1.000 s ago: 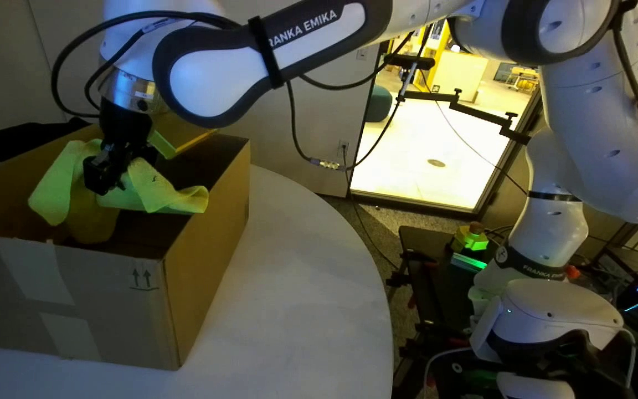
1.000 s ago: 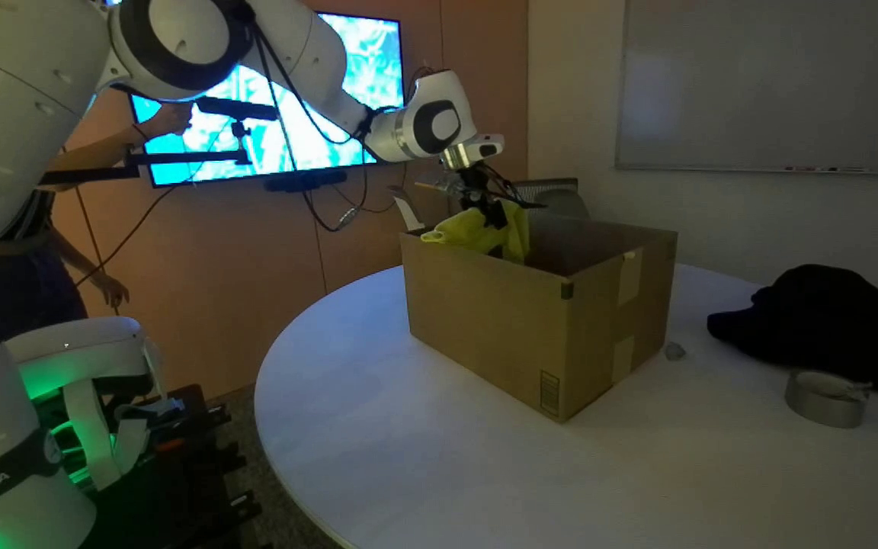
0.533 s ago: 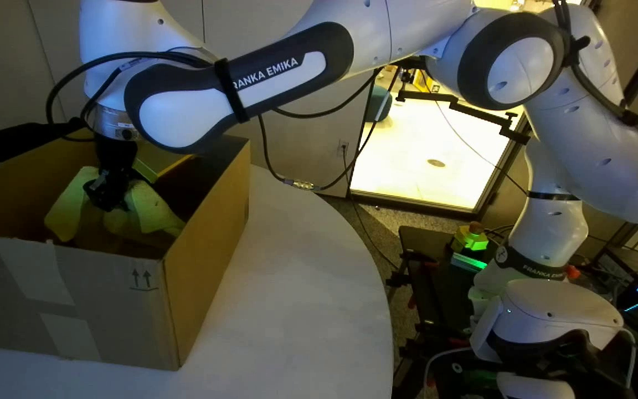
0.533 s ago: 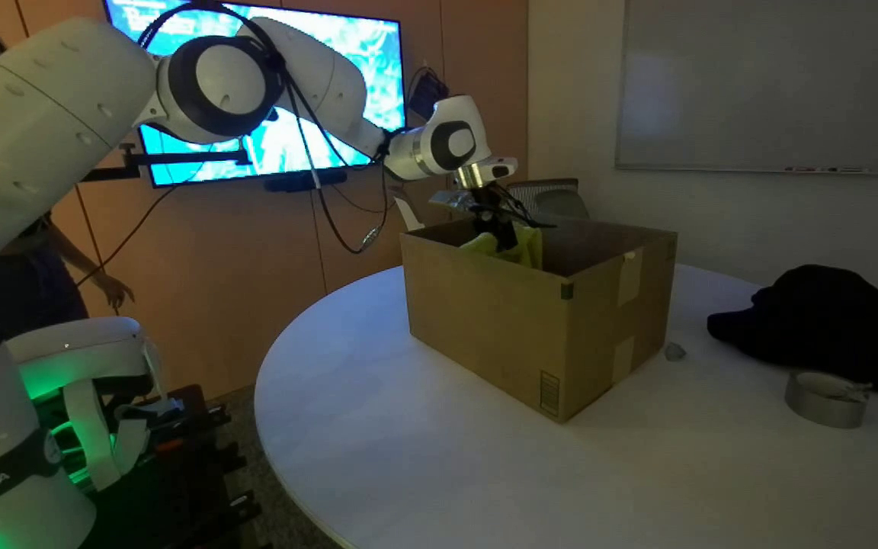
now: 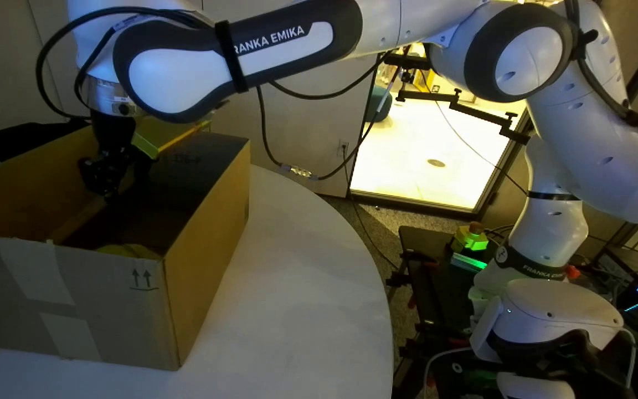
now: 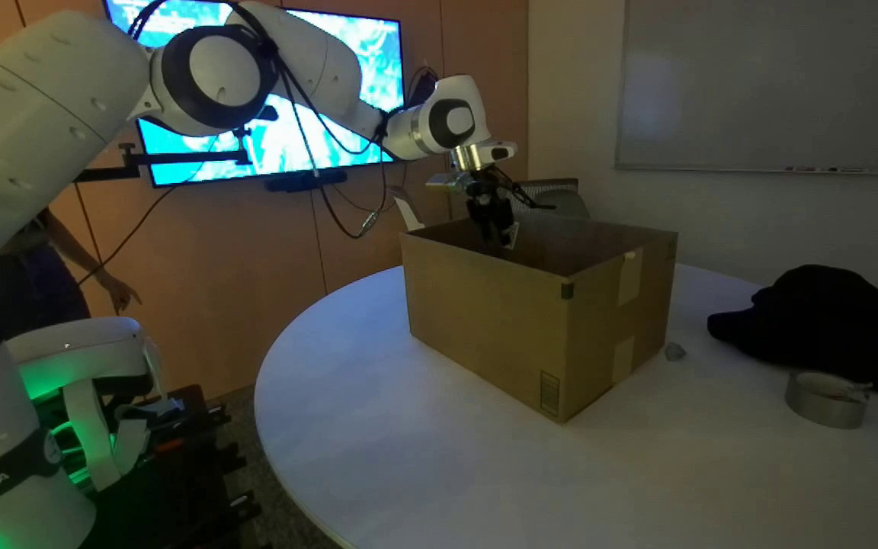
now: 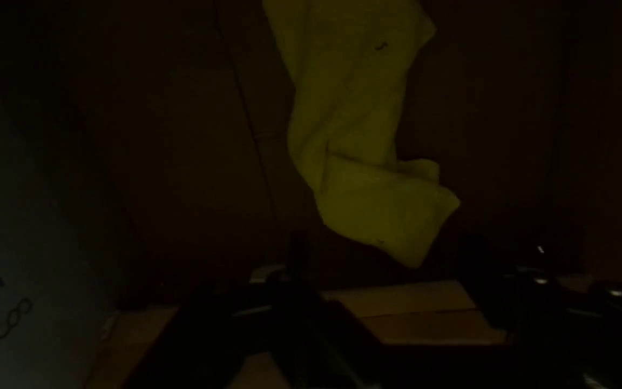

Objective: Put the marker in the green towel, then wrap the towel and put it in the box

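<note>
The yellow-green towel (image 7: 365, 200) lies loosely bunched on the floor of the cardboard box (image 6: 485, 328). In an exterior view just a bit of the towel (image 5: 128, 251) shows behind the near wall. My gripper (image 5: 125, 188) hangs at the mouth of the box, above the towel and apart from it. Dark as the wrist view is, it shows the gripper (image 7: 385, 251) with its fingers spread wide and nothing held between them. The marker is hidden or out of view; whether it lies inside the towel I cannot tell.
Box walls rise around my gripper on every side. On the white round table (image 6: 439, 457) are a grey tape roll (image 6: 826, 399), a black cloth heap (image 6: 820, 328) and a small grey lump (image 6: 674, 351) beside the box. A person (image 6: 27, 274) stands behind the arm.
My gripper sank into the box holding the towel, then opened and rose a little. The towel dropped from it to the box floor.
</note>
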